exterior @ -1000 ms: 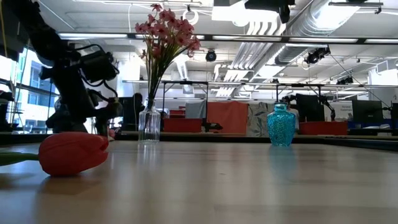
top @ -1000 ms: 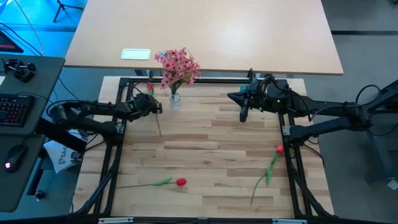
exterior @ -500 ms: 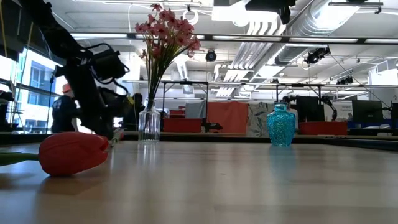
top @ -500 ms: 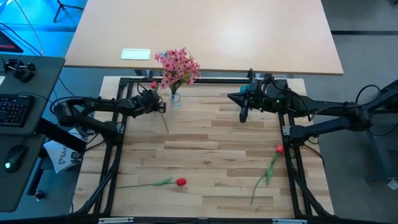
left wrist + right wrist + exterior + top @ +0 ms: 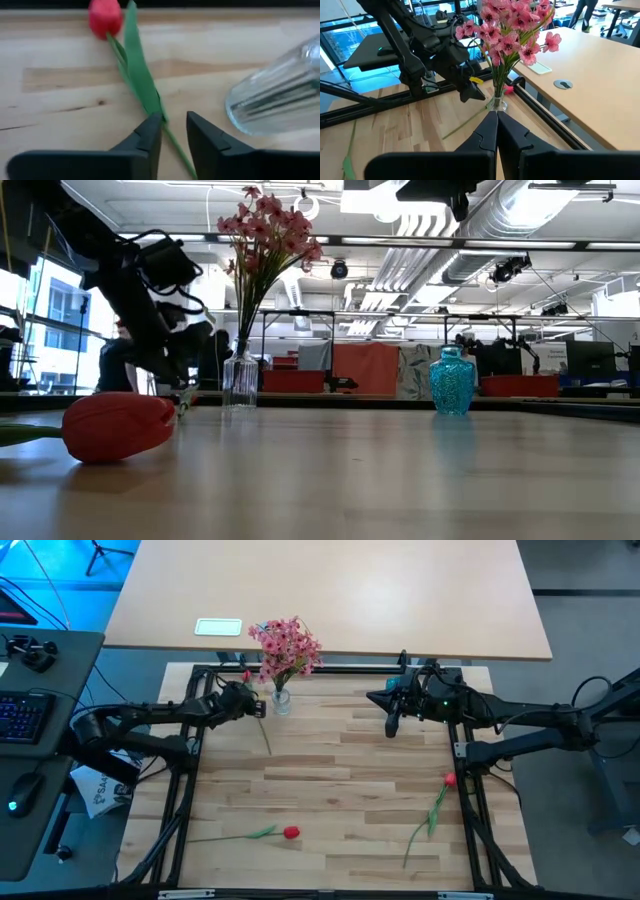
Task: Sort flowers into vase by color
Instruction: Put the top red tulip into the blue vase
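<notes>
A pale wood-plank tabletop [image 5: 330, 790] carries two loose red tulips, one [image 5: 288, 833] at the near edge lying crosswise and one [image 5: 447, 780] on the right. Farther back, the left gripper [image 5: 174, 127] is above a third tulip's green stem [image 5: 145, 92] beside the glass vase [image 5: 281, 700] of pink blossoms [image 5: 285, 648] (stem runs lengthwise, bloom toward the rail). The low view shows a blue vase [image 5: 452, 382] and office beyond. The right gripper [image 5: 497, 131] hovers clenched, empty.

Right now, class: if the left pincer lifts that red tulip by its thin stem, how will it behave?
The tulip looks light. Its stem is long and thin, so it would probably sag or swing. Held by the left pincer far from the bloom, it may twist.
</notes>
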